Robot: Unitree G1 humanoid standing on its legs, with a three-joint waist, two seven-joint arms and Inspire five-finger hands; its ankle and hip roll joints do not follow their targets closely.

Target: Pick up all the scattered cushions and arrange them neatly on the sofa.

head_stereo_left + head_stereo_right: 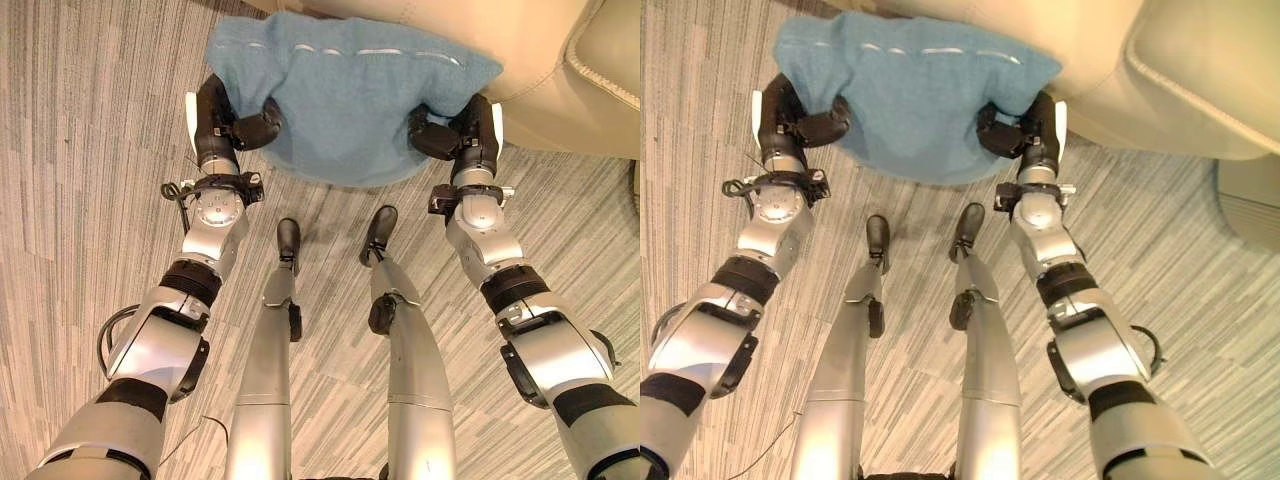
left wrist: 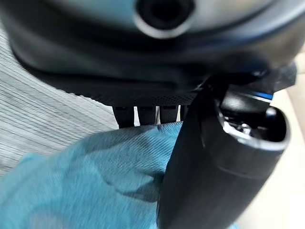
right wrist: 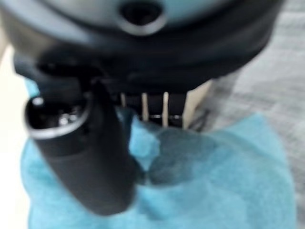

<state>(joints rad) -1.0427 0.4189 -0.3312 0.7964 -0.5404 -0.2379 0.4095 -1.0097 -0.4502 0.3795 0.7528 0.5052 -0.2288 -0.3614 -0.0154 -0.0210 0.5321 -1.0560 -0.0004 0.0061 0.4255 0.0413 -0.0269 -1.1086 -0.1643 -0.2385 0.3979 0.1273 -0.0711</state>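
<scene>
Carrying one blue cushion toward the beige sofa, not yet set down. Left hand curled round its left edge, right hand curled round its right edge. Held above the striped floor, far edge over the sofa front. Long axis running left to right, zipper seam toward the sofa. Placing still left; other cushions impossible to judge.
</scene>
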